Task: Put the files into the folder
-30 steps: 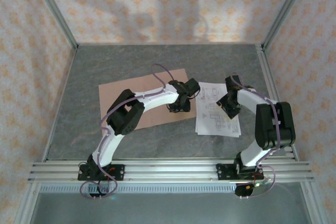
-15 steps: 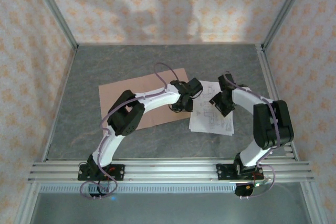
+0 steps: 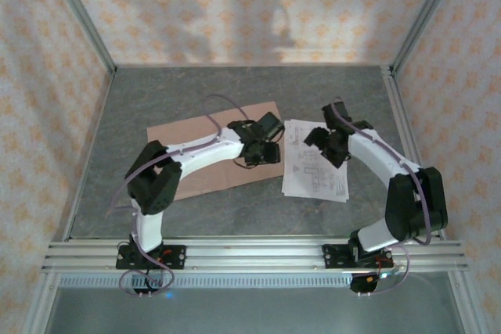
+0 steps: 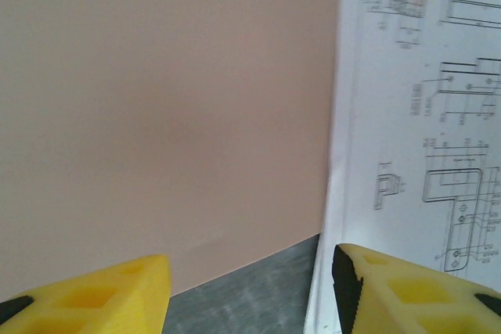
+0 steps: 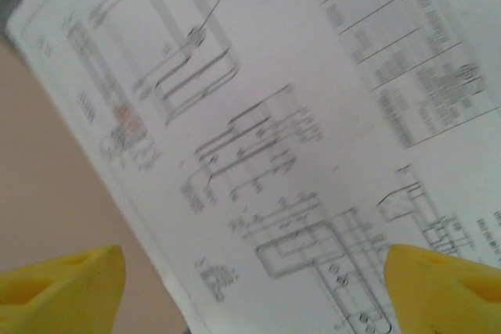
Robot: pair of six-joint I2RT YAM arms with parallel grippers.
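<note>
The left arm is being held with its elbow low, at 12 o'clock of its base, and its forearm is being stretched toward 2 o'clock across the folder [image 3: 184,140]. The left gripper [image 3: 258,154] is being held over the folder's 3 o'clock edge. In the left wrist view its yellow fingertips [image 4: 102,295] are being kept apart with nothing between them, so this hand is released.

The right arm is being bent at an elbow at 1 o'clock of its base, and its forearm is being reached toward 10 o'clock. The right gripper [image 3: 319,140] is being held over the 12 o'clock part of the files [image 3: 317,181]. In the right wrist view its fingertips are being spread wide above the printed sheet and nothing is being grasped.

The folder is lying flat on the grey table [image 3: 235,91], at 9 o'clock of the table's middle. The files are lying at its 3 o'clock side, with their edge meeting the folder's edge; whether it is overlapping cannot be told.

Compared with a second ago, the files are being found shifted toward 9 o'clock, closer to the folder. The left elbow is being seen swung out toward 9 o'clock, and the left gripper drawn slightly the same way. The right forearm is being seen extended further, with its gripper carried toward 10 o'clock.
</note>
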